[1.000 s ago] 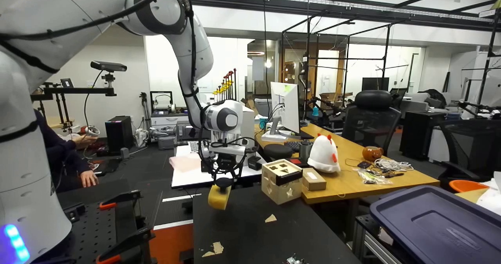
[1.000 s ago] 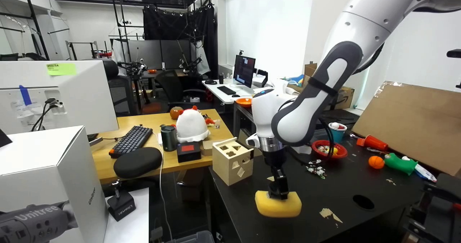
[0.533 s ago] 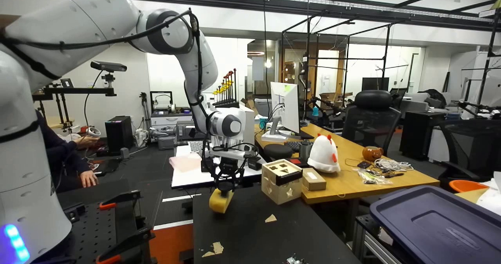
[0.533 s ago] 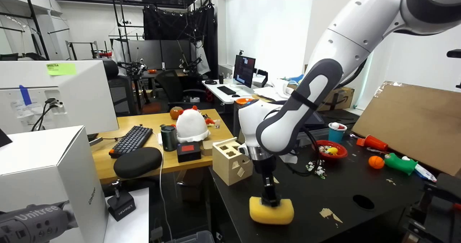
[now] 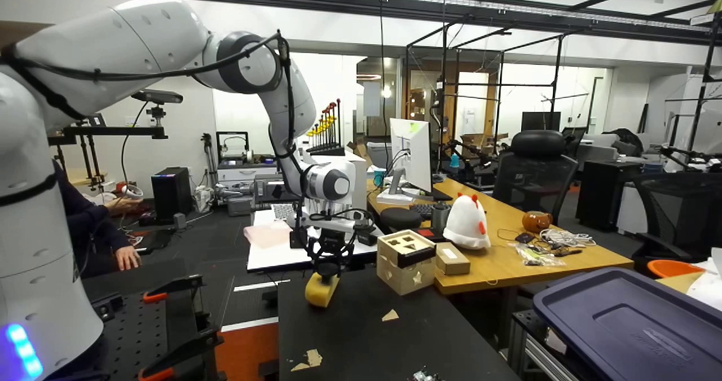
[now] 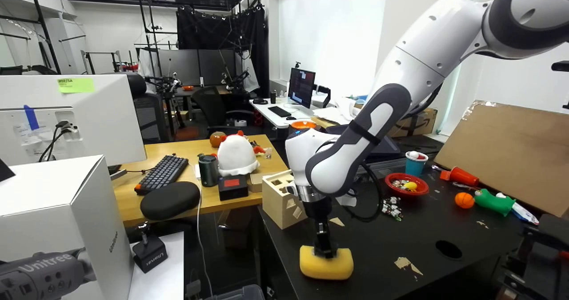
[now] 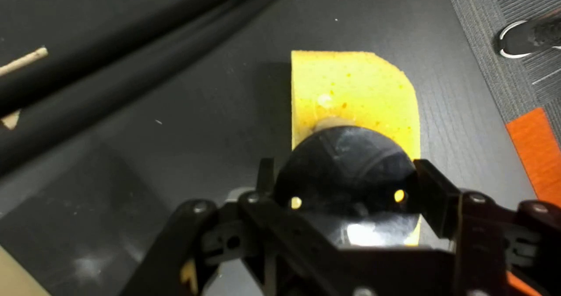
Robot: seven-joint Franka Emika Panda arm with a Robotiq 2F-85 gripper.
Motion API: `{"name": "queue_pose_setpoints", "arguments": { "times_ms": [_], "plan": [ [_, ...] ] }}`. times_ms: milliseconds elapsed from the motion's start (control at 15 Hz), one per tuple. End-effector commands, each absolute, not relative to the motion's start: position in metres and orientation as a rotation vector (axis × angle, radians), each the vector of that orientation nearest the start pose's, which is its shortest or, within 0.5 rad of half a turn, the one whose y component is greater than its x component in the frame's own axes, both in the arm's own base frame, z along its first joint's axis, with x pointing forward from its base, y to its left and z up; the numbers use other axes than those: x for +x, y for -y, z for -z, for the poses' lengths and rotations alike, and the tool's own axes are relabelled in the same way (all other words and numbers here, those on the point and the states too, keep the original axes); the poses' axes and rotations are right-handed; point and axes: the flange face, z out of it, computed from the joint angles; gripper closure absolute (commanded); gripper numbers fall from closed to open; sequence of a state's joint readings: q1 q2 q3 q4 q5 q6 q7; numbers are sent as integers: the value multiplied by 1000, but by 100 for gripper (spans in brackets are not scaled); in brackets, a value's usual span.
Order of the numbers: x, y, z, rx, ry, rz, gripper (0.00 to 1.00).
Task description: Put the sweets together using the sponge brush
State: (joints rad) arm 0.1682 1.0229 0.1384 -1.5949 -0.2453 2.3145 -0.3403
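At the far left in an exterior view, a grey machine (image 6: 44, 273) reads "Unitree", as does the side of the white box (image 6: 53, 211) beside it; the green label (image 6: 75, 85) on the back of the white monitor (image 6: 109, 113) has writing too small for me; next comes a black block (image 6: 150, 254) printed "ULANZI" (upside down from where I stand); then, on the wooden desk (image 6: 178, 146), a keyboard (image 6: 161, 174), a dark tumbler (image 6: 208, 171), a black box (image 6: 233, 187) with a red square, and a white plush toy (image 6: 235, 155); the tan box with shaped holes (image 6: 282, 202) stands on the black table (image 6: 373, 242), partly hidden by the robot arm (image 6: 331, 169).

The gripper (image 7: 345, 177) is clamped on the sponge brush (image 6: 326, 268), its fingers (image 7: 436, 199) on either side of the dark round handle (image 7: 346, 155) in the wrist view; the yellow sponge is near the table's edge, though I cannot tell whether it touches the top; pale tan pieces (image 6: 336, 222) lie scattered to its right; farther on, a loose cluster of whitish pieces (image 6: 391, 209) sits just beside the red bowl (image 6: 393, 192); which of these are the sweets I cannot tell; a blue cup (image 6: 415, 166), an orange ball (image 6: 464, 200), a green toy (image 6: 494, 202) and a leaning cardboard sheet (image 6: 511, 153) finish the row.
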Motion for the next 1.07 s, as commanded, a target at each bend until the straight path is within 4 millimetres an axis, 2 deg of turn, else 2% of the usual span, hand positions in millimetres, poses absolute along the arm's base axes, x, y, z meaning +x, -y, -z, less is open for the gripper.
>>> {"name": "queue_pose_setpoints", "arguments": {
  "times_ms": [0, 133, 400, 600, 1000],
  "plan": [
    [608, -184, -11, -2907, 1193, -502, 12],
    [605, -182, -9, -2907, 1213, -512, 0],
    [602, -160, -18, -2905, 1242, -504, 0],
    [602, -125, -37, -2918, 1213, -470, 0],
    [593, -56, -88, -2978, 1149, -384, 0]
  ]
}}
